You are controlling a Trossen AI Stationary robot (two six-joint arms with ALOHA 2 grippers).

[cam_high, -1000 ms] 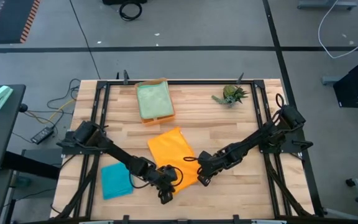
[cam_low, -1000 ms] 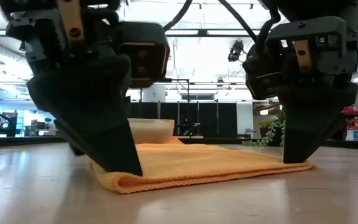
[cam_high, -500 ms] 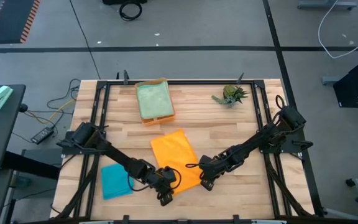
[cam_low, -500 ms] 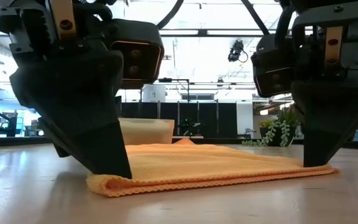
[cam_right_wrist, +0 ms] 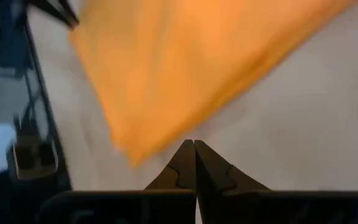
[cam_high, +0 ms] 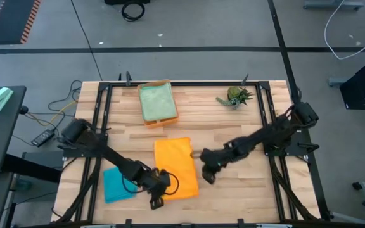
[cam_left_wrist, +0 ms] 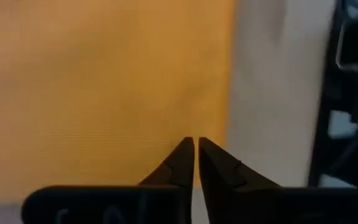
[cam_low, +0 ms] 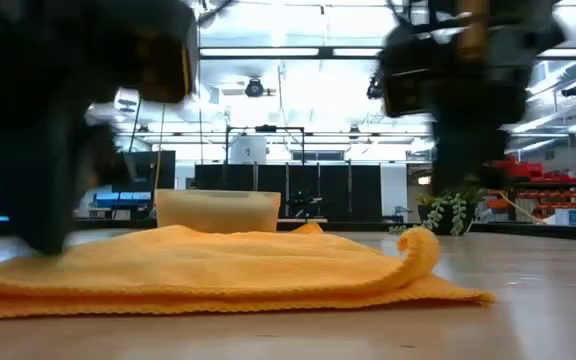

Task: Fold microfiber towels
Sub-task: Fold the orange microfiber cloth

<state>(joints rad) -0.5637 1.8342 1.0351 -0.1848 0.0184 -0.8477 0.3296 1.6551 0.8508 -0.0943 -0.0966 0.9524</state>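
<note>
A folded orange microfiber towel (cam_high: 175, 166) (cam_low: 218, 265) lies flat on the wooden table, near the middle of its near half. Its near right corner (cam_low: 418, 245) curls upward. My left gripper (cam_high: 155, 202) (cam_left_wrist: 196, 144) hovers at the towel's near left corner. Its fingers stand a narrow slit apart with nothing between them. My right gripper (cam_high: 206, 178) (cam_right_wrist: 195, 143) is shut and hangs above bare table, just off the towel's right edge. Neither gripper touches the towel.
A folded teal towel (cam_high: 117, 184) lies to the left of the orange one. An orange tray (cam_high: 147, 120) at the far middle holds a sage green towel (cam_high: 156, 101). A small green plant (cam_high: 236, 96) stands at the far right. Dark frame rails run along the table's edges.
Both grippers have let go of the orange towel's near edge and risen off it. My left gripper has also gone toward the table's left edge. The towel has slid slightly toward the near edge and now lies flat and squared to the table, its near right corner curled up.
</note>
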